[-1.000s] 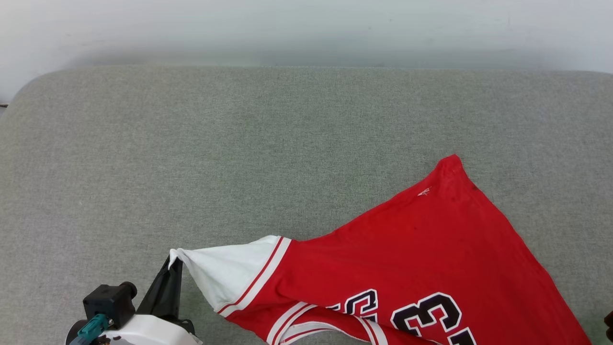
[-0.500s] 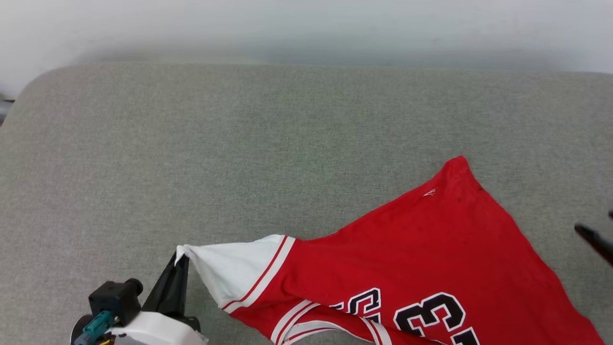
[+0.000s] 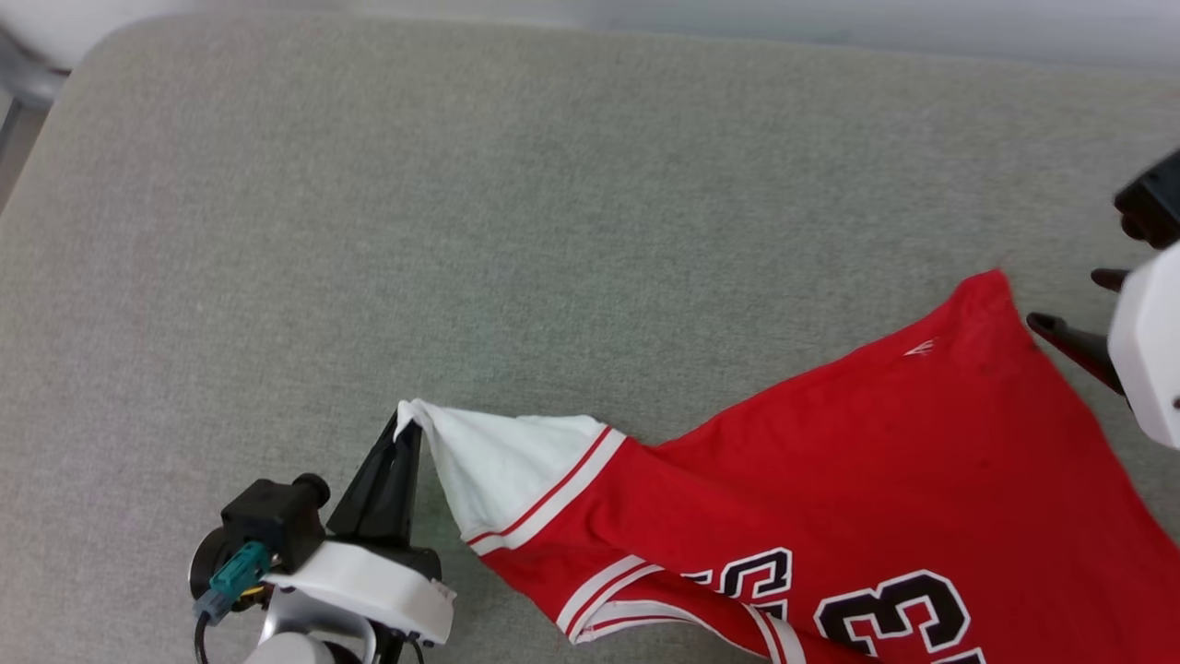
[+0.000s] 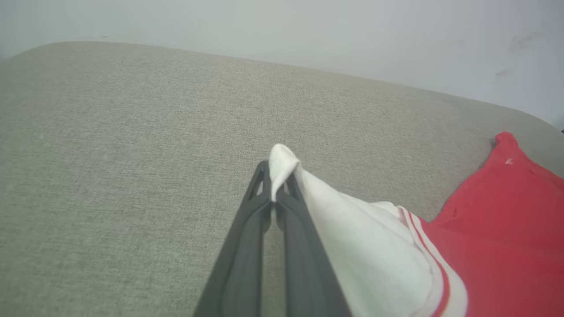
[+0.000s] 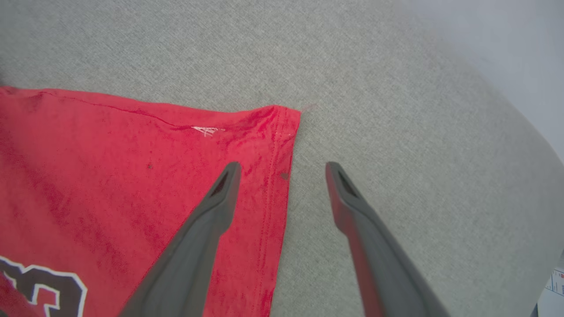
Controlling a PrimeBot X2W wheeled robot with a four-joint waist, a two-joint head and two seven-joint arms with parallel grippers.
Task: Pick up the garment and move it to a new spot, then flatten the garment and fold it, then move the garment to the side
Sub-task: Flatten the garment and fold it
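The garment [image 3: 876, 461] lies on the grey surface, red with black white-edged lettering near the bottom edge of the head view. Its white sleeve [image 3: 502, 461] is stretched out to the left into a point. My left gripper [image 3: 406, 433] is shut on that sleeve tip, and the white cloth [image 4: 282, 163] pokes out between the closed fingers [image 4: 246, 246]. My right gripper [image 3: 1069, 302] is open at the garment's far right corner [image 5: 282, 114]. One finger [image 5: 211, 211] is over the red cloth and the other [image 5: 357, 211] over bare surface, so they straddle the hem.
The grey fabric-covered surface [image 3: 553, 231] stretches wide to the left and back. A pale wall [image 4: 308, 31] rises behind it. The surface's rounded back-left corner [image 3: 83, 55] drops off to the floor.
The head camera has tilted down. My right gripper has come in from the right and reached the garment's far corner. My left gripper has kept its hold on the sleeve tip.
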